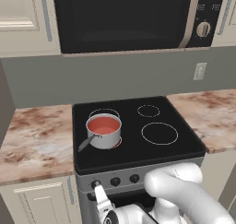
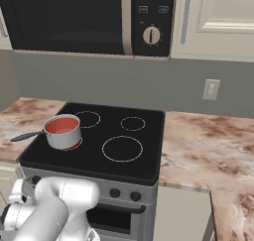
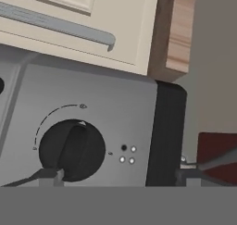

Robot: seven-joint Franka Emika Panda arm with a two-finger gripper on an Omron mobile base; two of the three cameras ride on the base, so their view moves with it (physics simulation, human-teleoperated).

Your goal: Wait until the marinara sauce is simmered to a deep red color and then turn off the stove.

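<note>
Stove (image 1: 138,126) black glass; marbled brown counters (image 1: 37,140) flanking; grey backsplash (image 1: 120,78).

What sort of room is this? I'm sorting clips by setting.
A home kitchen, rendered: a black glass-top stove with a saucepan, a microwave mounted above, and marble-look counters over cream cabinets.

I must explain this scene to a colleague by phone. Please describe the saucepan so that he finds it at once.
Look at the stove with the black glass top, under the black microwave. The saucepan stands on its front left burner ring. It is the only vessel there: steel, with a long grey handle pointing left, and holding smooth orange-red marinara sauce.
</note>
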